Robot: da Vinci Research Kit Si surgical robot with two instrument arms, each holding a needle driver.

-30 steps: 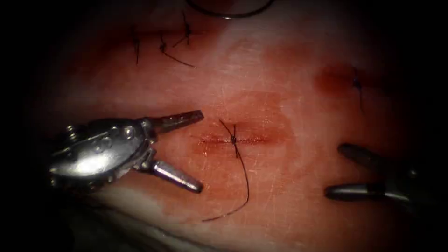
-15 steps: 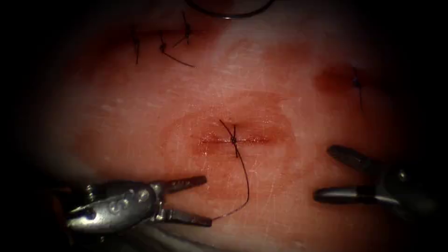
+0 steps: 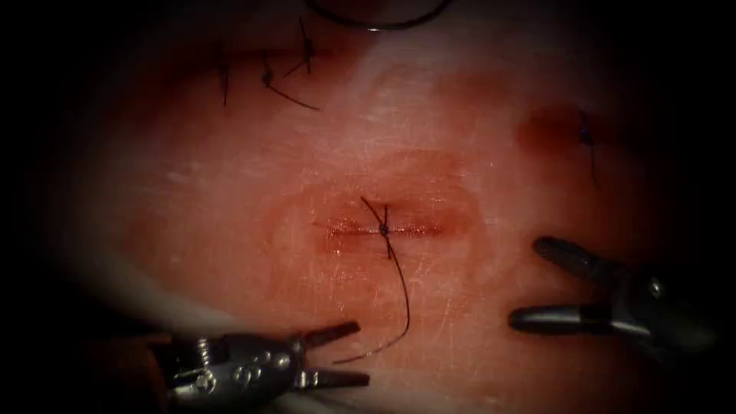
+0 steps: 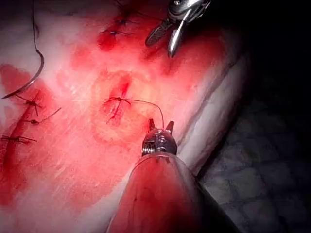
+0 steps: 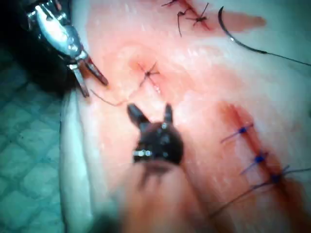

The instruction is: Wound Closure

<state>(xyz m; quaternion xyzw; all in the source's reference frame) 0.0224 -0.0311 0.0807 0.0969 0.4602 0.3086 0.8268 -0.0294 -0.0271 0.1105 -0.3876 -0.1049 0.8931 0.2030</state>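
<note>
The left tool (image 3: 349, 356) sits low at the near edge of the tissue (image 3: 230, 192), its two jaws parted and holding nothing; the loose end of the thread (image 3: 402, 287) lies just beside its tips without being gripped. That thread runs up in a curve to a knot (image 3: 384, 229) tied across the middle of the short cut (image 3: 349, 230), which is ringed by red fluid (image 3: 452, 207). The right tool (image 3: 529, 284) rests well to the right of the cut, jaws spread wide and empty. The needle (image 3: 376, 24) lies at the far edge of the tissue, away from both tools; whether it sits in the tissue I cannot tell. Older stitches (image 3: 268, 77) with cut ends sit on the far left.
</note>
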